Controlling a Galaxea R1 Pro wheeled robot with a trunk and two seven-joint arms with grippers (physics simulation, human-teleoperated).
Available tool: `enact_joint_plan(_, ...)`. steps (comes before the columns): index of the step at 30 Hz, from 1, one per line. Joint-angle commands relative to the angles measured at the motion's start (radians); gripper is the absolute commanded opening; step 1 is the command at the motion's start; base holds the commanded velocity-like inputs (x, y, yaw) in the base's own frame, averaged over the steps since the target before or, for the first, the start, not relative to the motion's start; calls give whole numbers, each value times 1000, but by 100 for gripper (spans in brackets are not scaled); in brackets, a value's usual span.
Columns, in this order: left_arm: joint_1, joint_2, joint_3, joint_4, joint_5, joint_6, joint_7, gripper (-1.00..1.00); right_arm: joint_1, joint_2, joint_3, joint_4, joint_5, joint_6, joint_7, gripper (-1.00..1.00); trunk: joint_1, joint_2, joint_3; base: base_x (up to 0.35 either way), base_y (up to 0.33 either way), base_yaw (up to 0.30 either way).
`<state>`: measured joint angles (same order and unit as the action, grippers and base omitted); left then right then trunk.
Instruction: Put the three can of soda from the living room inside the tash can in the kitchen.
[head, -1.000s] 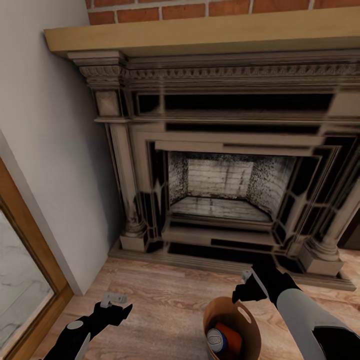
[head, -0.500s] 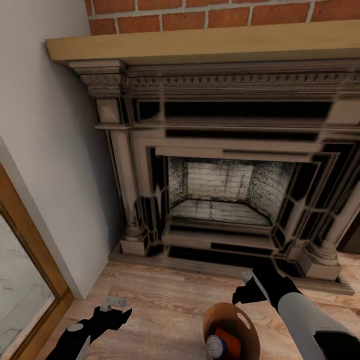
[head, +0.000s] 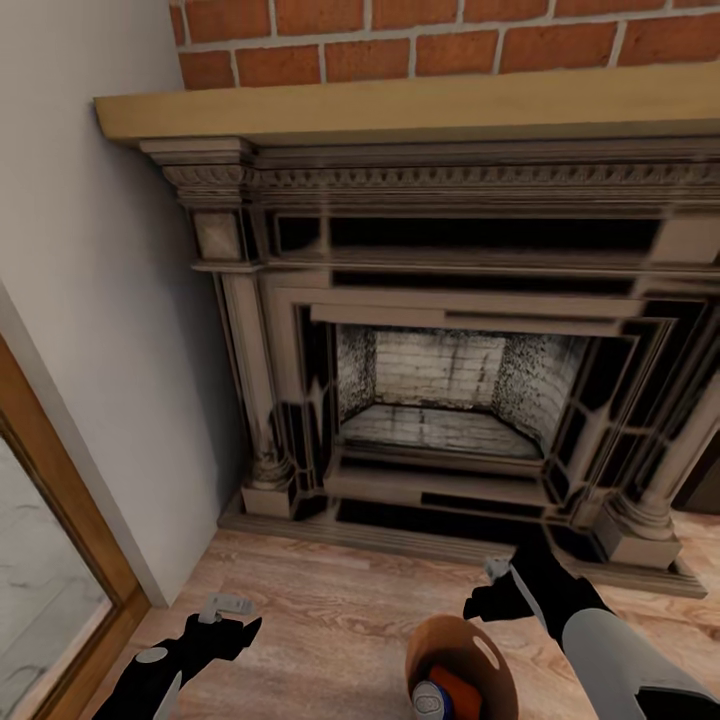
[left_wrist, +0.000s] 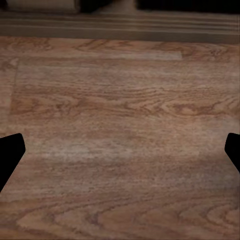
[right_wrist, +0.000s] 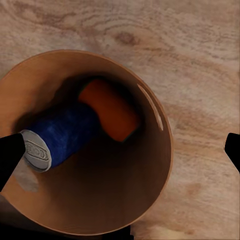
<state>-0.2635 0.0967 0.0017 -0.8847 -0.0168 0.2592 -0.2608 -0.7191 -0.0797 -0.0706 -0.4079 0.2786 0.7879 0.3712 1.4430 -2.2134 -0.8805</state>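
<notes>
The tash can, tan-brown inside, sits at the lower edge of the head view on the wood floor in front of the fireplace. A blue can of soda and an orange one lie inside it. The right wrist view looks straight down into the tash can, with the blue can of soda lying beside the orange one. My right gripper hovers just behind the rim, open, holding nothing. Over bare floor to the left, my left gripper is open and empty.
The ornate fireplace with its wooden mantel and red-brick chimney stands close ahead. A white wall and a wood-framed glass door close off the left. Light wood floor lies between the arms.
The whole picture has slid down a little, so the camera has moved and more brick shows at the top. Both arms and the tash can keep their places relative to each other.
</notes>
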Motion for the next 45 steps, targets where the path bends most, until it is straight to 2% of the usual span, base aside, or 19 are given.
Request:
enact_joint_plan(1,0,0,0,1,0,0,0,100,4,0,-4,0,0,-7,0,100,-4,7,3,0,0,0)
enact_joint_plan(9,-9,-4,0,88,1,5,6,100,48,1,-17,1,0,-99,-7,100,-35,63,28,0,0,0)
enact_joint_plan(16,-12,-13,0,111,0,6,40,100,79,0,-19,0,-1,-137,-10,100,-61,112,50,0,0,0)
enact_joint_plan(20,-13,-15,-1,157,2,5,54,100,103,1,-20,1,-2,-255,-14,100,-77,140,63,0,0,0)
enact_joint_plan(23,-15,-15,-1,169,3,5,56,100,113,-1,-22,1,-2,-288,-15,100,-88,161,72,0,0,0)
enact_joint_plan(31,-17,-15,-2,177,2,5,57,100,127,-2,-62,1,-1,-310,-15,100,-119,217,97,0,0,0)
enact_joint_plan(34,-17,-15,-2,178,2,5,57,100,130,-2,-66,1,-2,-315,-15,100,-130,238,107,0,0,0)
enact_joint_plan(37,-17,-16,-1,179,1,4,57,100,145,-2,-70,1,-2,-352,-15,100,-142,259,116,0,0,0)
enact_joint_plan(39,-17,-16,-1,184,1,4,57,100,158,-2,-70,1,-2,-382,-16,100,-150,273,122,0,0,0)
enact_joint_plan(40,-19,-17,-1,209,1,-4,58,100,215,-4,-134,9,-2,-488,-17,100,-153,280,125,0,0,0)
enact_joint_plan(44,-19,-18,-1,233,0,-8,68,100,228,-3,-148,21,-2,-544,-18,100,-169,308,138,0,0,0)
enact_joint_plan(45,-19,-18,-2,251,1,-12,78,100,235,-3,-151,39,-2,-588,-19,100,-173,315,141,0,0,0)
